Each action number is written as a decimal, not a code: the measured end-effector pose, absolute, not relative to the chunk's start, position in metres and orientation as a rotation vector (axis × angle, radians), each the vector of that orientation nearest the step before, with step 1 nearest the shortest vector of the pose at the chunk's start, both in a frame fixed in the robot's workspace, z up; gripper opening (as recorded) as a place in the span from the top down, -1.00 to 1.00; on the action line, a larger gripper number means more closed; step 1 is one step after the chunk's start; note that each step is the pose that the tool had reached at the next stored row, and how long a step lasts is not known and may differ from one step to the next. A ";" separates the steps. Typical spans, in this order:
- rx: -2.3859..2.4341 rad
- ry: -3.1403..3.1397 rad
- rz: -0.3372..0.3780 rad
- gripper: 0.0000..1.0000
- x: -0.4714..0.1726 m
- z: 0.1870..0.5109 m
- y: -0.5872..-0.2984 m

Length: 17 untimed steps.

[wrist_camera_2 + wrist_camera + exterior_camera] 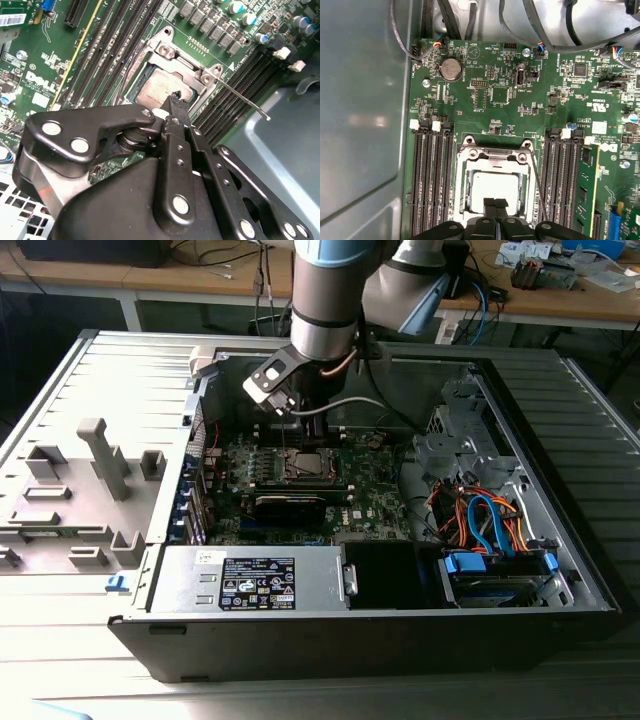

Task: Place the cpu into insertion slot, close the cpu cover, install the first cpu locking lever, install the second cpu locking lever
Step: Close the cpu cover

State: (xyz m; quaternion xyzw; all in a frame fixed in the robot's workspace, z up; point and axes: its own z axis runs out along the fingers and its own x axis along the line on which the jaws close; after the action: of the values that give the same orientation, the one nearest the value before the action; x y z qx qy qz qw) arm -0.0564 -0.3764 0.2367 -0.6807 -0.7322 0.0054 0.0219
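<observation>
1. Nearest us, the power supply (250,580) is lying along the near wall of the open case (560,440). Blue and orange cables (490,520) are bunching up on the exterior view's right.
2. Moving in, we're crossing the green motherboard (495,105), where black memory slots (432,185) are running along both sides of the socket.
3. Here's the insertion slot (304,466), mid-board, and the cpu (490,185) is sitting flat inside it with its silvery top facing up.
4. The cpu cover (492,156) is lying down over the socket, and the chip is showing through its square window.
5. One thin locking lever (240,97) is angling out from the cover's corner across the memory slots.
6. Right above the chip, the gripper (495,204) is hovering with its fingertips (172,102) pressed together and nothing between them. We can't tell whether they're touching the metal top.
7. Farther back, the arm (325,300) is rising over the case's far wall, and a wooden desk (100,285) is stretching across behind it.
</observation>
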 end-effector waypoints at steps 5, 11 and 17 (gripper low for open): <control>-2.108 -2.268 0.014 0.79 -0.056 0.241 -0.376; -2.107 -2.267 0.013 0.79 -0.056 0.245 -0.376; -2.107 -2.267 0.012 0.79 -0.056 0.248 -0.376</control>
State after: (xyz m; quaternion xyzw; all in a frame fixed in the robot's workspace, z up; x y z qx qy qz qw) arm -0.0564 -0.3763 0.2480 -0.6806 -0.7323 0.0038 0.0232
